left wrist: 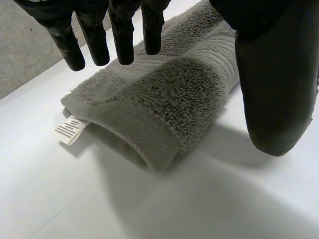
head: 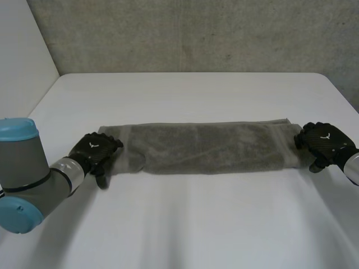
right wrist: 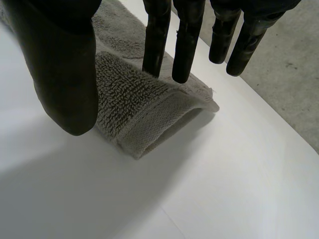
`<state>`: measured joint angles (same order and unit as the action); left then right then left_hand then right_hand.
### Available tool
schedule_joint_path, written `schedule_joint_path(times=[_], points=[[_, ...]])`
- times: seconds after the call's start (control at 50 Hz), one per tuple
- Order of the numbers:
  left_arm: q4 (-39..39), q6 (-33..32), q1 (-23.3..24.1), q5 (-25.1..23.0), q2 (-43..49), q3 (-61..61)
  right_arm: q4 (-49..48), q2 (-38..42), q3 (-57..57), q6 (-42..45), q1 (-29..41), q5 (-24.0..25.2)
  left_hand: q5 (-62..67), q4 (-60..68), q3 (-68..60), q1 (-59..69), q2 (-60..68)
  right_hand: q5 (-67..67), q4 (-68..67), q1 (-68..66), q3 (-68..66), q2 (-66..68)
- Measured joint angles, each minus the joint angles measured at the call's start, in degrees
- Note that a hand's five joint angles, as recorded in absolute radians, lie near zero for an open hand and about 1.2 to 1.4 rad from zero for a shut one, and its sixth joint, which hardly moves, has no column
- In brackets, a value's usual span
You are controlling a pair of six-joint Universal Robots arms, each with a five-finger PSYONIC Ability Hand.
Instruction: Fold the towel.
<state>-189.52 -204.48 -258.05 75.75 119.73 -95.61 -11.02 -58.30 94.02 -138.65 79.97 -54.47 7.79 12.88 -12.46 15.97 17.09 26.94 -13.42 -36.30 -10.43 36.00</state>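
Long-folded grey towel (head: 207,147) on counter (head: 185,224), left hand (head: 94,149) at one end, right hand (head: 325,143) at the other — both straight-fingered, gripping nothing.

A white label (left wrist: 73,130) sticks out from under the towel (left wrist: 164,99) corner; it has dark printed lines, but I cannot read them.

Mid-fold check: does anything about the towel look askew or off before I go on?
Slightly. At the left hand end of the towel the layers are not flush: the under layer juts past the top one, and a white label pokes out there. The other end looks no tidier.
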Motion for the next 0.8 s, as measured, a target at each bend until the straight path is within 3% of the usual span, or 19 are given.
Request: schedule_joint_path(times=[0.24, 0.42, 0.56, 0.72, 0.8], points=[[0.05, 0.03, -1.39, -0.09, 1.71, 1.73, -0.96, 3.44, -1.48, 0.04, 0.36, 0.34, 7.12, 0.0, 0.0, 8.36, 7.42, 10.52, 0.0, -11.33, 0.0, 11.77], [-0.75, -0.01, -1.68, -0.14, 2.68, 2.42, -4.06, 4.0, -1.79, -0.26, 0.37, 0.15, 20.06, 0.0, 0.0, 21.98, 20.87, 37.93, 0.0, -36.81, 0.0, 36.9], [-2.17, -0.07, -2.66, -0.08, 2.66, 2.23, -4.99, 4.23, -2.5, -1.69, 0.11, -0.12, 34.96, 0.0, 0.0, 36.27, 35.89, 38.18, 0.0, -36.82, 0.0, 36.9], [-2.04, -0.04, -3.29, -0.06, 2.07, 1.09, -4.88, 4.17, -3.3, -2.18, -1.71, -0.15, 34.29, 0.0, 0.0, 36.02, 34.68, 38.18, 0.0, -36.83, 0.0, 36.9], [-1.73, 0.02, -3.02, -0.11, 1.03, -0.11, -4.64, 3.93, -3.55, -1.72, -3.77, 0.08, 26.71, 0.0, 0.0, 28.66, 27.39, 38.18, 0.0, -36.83, 0.0, 36.9]])
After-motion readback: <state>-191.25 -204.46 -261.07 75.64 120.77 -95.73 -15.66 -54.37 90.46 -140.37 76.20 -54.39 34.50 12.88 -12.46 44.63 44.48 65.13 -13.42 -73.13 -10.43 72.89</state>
